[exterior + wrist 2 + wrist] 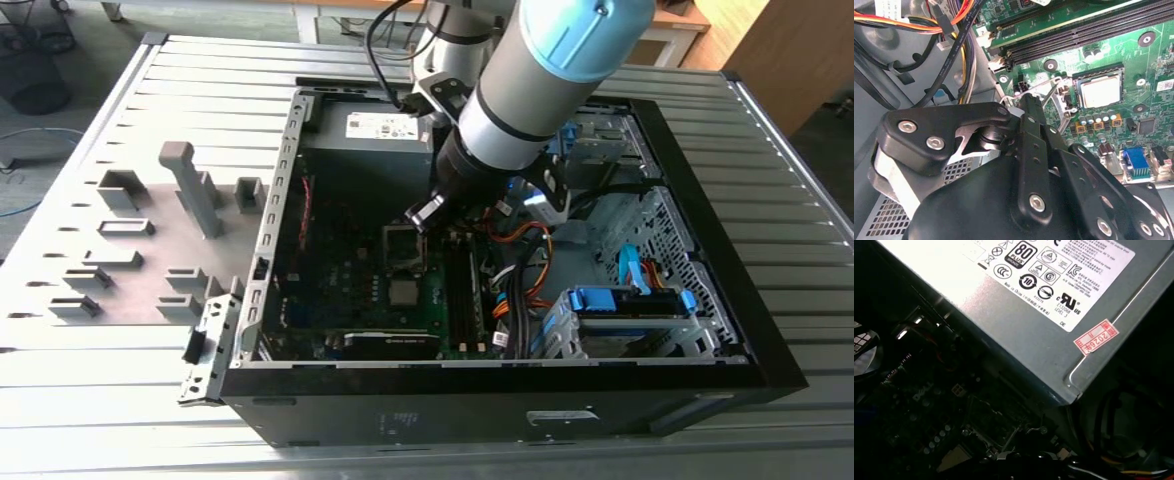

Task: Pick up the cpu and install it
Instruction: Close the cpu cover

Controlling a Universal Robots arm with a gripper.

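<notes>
The cpu point(1100, 92) lay flat in its socket on the green motherboard point(1114, 55), inside the open computer case point(534, 400) on the slatted tabletop point(200, 80). The tool point(427, 212) hung low over the board, near the cpu but apart from it. It was clenched shut on nothing.

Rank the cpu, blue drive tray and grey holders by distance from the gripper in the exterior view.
1. cpu, on the motherboard, close by the gripper.
2. blue drive tray, inside the case, exterior view's right.
3. grey holders, outside the case, exterior view's left.
</notes>
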